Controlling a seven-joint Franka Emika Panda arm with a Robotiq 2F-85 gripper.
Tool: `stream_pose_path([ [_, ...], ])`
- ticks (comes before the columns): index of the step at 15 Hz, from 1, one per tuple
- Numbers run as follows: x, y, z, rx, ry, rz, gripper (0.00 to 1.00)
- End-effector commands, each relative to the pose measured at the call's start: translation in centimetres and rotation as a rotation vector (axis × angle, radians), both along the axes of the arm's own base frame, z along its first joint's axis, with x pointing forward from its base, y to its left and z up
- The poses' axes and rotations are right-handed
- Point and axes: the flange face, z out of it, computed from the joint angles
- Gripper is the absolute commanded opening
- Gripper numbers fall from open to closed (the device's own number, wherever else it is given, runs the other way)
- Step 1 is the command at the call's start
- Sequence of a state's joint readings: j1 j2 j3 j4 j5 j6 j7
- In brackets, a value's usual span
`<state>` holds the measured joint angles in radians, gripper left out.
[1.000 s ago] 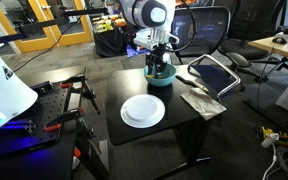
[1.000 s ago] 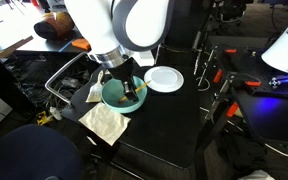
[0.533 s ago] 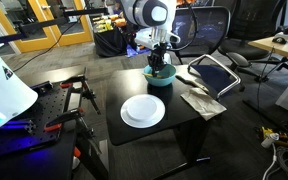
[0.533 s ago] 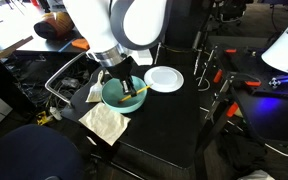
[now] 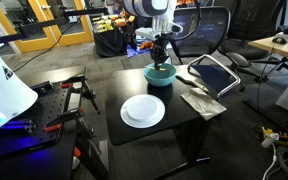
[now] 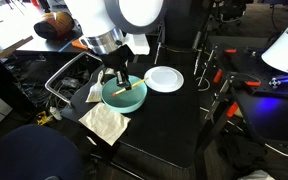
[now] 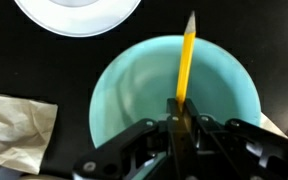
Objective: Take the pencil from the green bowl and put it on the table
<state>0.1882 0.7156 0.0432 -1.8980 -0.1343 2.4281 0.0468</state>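
Low in the wrist view, the gripper point(image 7: 181, 118) clamps the pencil point(image 7: 187, 60) (point toward the top edge) over the green bowl point(image 7: 124, 95).

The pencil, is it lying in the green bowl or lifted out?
Lifted: the pincer grips the pencil above the green bowl, not resting inside. Whether its tip clears the rim, cannot tell.

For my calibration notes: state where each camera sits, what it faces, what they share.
Exterior view: beside the robot, looking over the table; arm and gripper above the green bowl.
Exterior view: beside the arm, looking down on the green bowl; arm looms large.
Wrist view: straight down into the bowl; gripper clamps the pencil.
All share bowl and white plate.
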Motion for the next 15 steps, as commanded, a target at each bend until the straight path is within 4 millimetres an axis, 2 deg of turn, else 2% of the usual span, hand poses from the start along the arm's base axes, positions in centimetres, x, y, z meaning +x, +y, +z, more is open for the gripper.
stream_pose_path([
  [1, -2.1, -0.7, 4.6, -0.007, -0.05, -0.027, 0.02],
  [4, -3.4, -2.2, 7.2, 0.0, -0.095, -0.039, 0.02],
  [7, -4.7, -4.6, 8.8, -0.005, -0.143, -0.02, 0.02],
  [10, -5.6, -7.5, 9.1, -0.037, -0.187, 0.003, 0.02],
  [15, -6.3, -12.1, 8.3, -0.104, -0.23, 0.032, 0.02],
])
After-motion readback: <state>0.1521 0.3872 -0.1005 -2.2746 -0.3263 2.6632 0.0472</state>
